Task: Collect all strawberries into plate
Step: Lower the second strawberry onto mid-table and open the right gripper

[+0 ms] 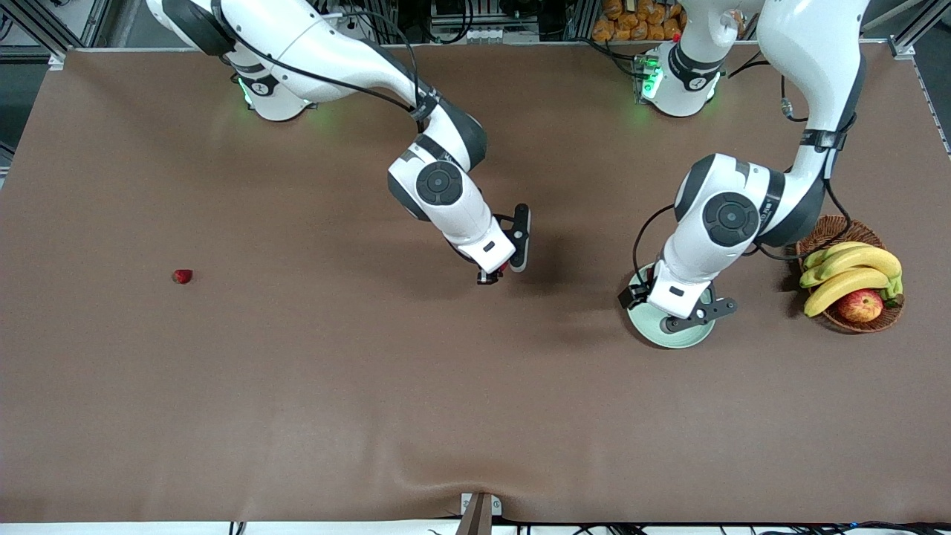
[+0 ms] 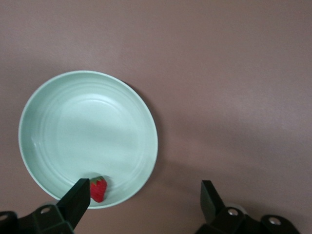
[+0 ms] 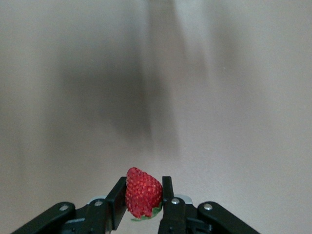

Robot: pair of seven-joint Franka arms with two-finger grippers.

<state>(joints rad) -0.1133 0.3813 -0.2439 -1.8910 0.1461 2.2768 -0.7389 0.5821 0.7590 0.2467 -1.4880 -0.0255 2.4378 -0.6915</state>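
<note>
Three strawberries in play here, and they're all in different spots. One strawberry in the plate is sitting close to the rim of the mint-green plate, which is resting on the brown table toward the left arm's end, just beside a wicker basket holding bananas and an apple.

The left gripper is hanging right over that plate with its fingers spread wide and nothing between them, one fingertip over the berry at the plate's edge.

The right gripper is up over the middle of the table, pinching a held strawberry snugly between its two fingers; the wrist view is showing the berry gripped by its sides, a bit of green leaf poking out.

The last loose strawberry is lying on the bare tabletop way over toward the right arm's end, well apart from both grippers and from the plate.
</note>
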